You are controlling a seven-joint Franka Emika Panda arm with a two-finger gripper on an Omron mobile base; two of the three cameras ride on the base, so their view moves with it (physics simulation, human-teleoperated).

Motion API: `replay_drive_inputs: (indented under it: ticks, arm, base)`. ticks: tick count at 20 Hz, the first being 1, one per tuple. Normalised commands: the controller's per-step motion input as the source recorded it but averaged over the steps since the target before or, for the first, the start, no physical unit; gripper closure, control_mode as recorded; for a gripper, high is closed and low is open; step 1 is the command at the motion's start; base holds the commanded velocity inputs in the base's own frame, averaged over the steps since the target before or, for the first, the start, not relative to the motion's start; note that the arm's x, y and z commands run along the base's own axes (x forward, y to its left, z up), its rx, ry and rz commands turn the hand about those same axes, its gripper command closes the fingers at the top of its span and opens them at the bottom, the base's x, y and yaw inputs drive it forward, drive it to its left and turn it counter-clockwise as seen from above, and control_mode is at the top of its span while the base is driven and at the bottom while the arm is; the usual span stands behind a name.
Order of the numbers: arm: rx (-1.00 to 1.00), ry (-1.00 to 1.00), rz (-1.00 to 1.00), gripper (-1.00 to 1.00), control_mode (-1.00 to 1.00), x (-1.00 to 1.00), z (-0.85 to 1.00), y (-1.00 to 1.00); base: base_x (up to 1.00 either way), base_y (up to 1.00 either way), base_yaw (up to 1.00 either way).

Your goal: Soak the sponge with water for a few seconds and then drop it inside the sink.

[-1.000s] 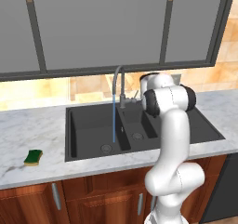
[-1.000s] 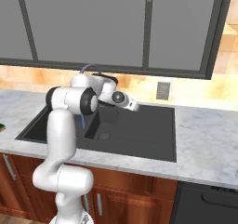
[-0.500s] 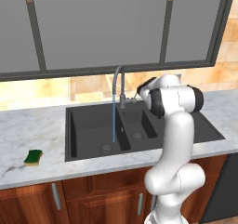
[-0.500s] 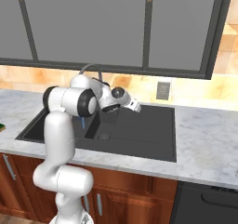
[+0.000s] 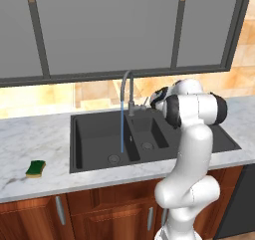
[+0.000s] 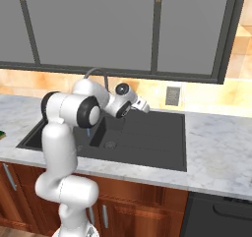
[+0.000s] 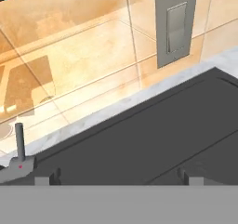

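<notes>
The gripper (image 6: 146, 106) hangs over the dark double-basin sink (image 6: 152, 137), near its back edge, fingers spread wide with nothing between them. A thin stream of water (image 5: 122, 129) falls from the gooseneck faucet (image 5: 127, 87) into the left basin. The sponge (image 5: 35, 168) lies on the marble counter (image 5: 35, 139) near its front left edge, well apart from the sink.

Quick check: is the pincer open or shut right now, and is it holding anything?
Pincer: open, holding nothing; the sponge lies on the counter left of the sink.
</notes>
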Motion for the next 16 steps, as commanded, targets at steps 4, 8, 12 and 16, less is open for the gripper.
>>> replay_drive_inputs:
  ticks: [4, 8, 12, 16]
  arm:
    - [0.01, 0.0, -0.01, -1.0, -1.0, -0.42, 0.25, -0.11]
    - [0.02, 0.0, -0.01, -1.0, -1.0, -0.45, 0.37, -0.07]
    - [0.02, 0.01, 0.0, -1.0, -1.0, -0.44, 0.39, -0.03]
    - [0.0, 0.01, 0.0, -1.0, -1.0, -0.46, 0.28, 0.0]
  base:
    - [0.0, 0.0, 0.0]
    - [0.0, 0.0, 0.0]
    - [0.0, 0.0, 0.0]
    - [0.0, 0.0, 0.0]
